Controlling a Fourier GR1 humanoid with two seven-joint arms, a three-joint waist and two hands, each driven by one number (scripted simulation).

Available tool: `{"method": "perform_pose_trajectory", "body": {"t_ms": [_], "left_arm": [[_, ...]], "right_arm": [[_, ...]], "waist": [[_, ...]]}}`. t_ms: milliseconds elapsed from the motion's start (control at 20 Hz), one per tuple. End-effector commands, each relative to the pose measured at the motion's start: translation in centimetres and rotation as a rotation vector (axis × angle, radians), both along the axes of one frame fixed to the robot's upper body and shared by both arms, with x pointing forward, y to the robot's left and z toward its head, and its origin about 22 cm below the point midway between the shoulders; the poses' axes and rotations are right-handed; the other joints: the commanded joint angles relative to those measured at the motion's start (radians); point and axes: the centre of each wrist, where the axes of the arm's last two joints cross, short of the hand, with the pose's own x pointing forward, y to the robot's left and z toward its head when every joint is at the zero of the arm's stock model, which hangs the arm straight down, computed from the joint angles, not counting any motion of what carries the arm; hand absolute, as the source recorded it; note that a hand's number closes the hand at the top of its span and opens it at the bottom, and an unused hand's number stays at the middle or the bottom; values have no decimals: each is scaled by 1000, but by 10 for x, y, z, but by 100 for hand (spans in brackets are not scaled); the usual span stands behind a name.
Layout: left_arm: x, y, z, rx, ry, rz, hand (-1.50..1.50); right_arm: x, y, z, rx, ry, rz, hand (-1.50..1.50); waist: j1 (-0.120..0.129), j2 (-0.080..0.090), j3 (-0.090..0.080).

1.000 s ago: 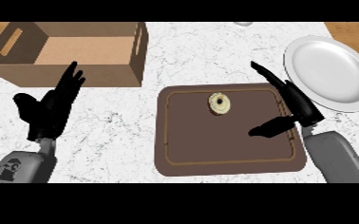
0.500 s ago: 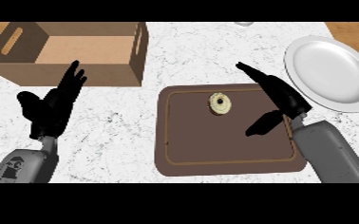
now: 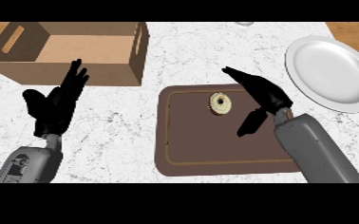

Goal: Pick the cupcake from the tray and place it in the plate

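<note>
Brown and flat, the tray (image 3: 210, 142) lies on the white speckled worktop (image 3: 189, 52) and serves as the landmark for everything else. Nearest the viewer, the grey right forearm crosses the tray's right edge from below. Its black right hand (image 3: 265, 95) hangs over the tray's upper right part, fingers straight and together, thumb pointing down toward the tray's surface; it holds nothing. The cupcake (image 3: 221, 103) sits on the tray near its far edge, just to the left of that hand, between the extended fingers above and the thumb below, with a gap on both sides; nothing touches it. Well to the left of the tray, the left hand (image 3: 54, 105) rests open over the worktop, fingers up. Beyond the tray's left corner stands an open cardboard box (image 3: 73, 52). Past the tray's right side, farther along the worktop, lies the white plate (image 3: 329, 73), bare, apart from the tray and from the right hand.
</note>
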Motion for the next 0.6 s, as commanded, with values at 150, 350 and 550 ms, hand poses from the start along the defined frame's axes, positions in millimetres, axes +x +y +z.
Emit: {"method": "perform_pose_trajectory", "body": {"t_ms": [150,350,550], "left_arm": [[2,-5,0,10,74,26,0],[-3,1,-22,-1,76,19,0],[2,-7,5,1,70,7,0]], "right_arm": [[4,15,-13,-52,44,11,-150],[19,33,1,-92,40,-10,-150],[39,47,3,-113,44,1,-150]], "waist": [[-1,7,-7],[-1,8,-8],[7,8,-7]]}}
